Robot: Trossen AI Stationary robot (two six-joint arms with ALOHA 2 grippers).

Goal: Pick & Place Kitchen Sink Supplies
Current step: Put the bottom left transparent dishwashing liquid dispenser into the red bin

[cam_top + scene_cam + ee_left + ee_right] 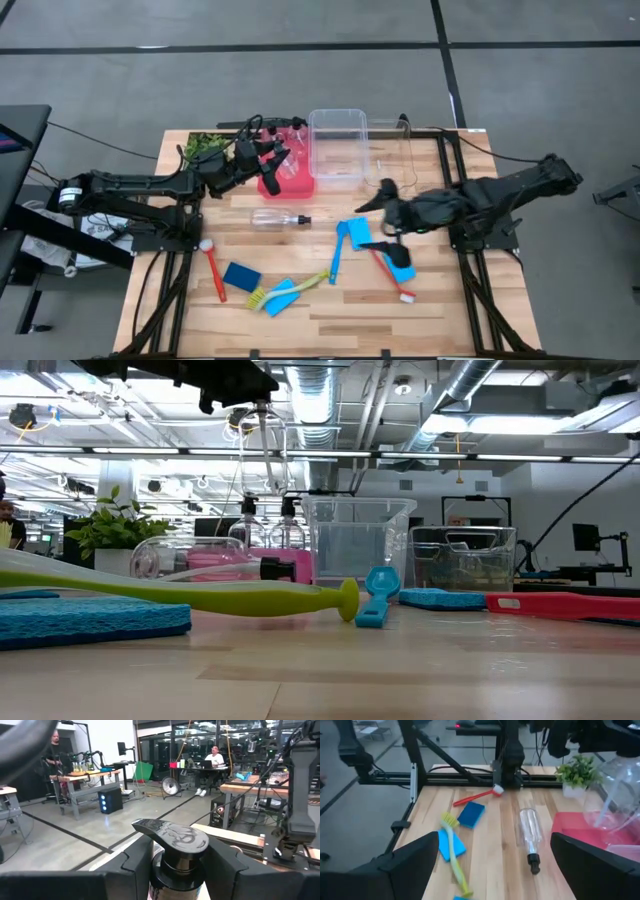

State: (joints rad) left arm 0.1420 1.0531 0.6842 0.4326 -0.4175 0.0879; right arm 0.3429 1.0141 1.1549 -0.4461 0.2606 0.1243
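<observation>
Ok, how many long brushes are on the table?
4. One red brush lies near the left edge, a yellow-green brush lies across a light blue sponge, a blue brush is in the middle, and a second red brush is right of it. None seems hidden.

Robotics lab / open workshop floor, not a home kitchen. Polished grey concrete floor (300,25) w/ black tape lines around the wooden table (330,320). Exposed ducts (470,385) & pipes overhead. Beyond: workbenches (82,777) w/ other robot arms, floor fan (170,786), monitors, people (214,757) at desks, toward 12 o'clock.
</observation>
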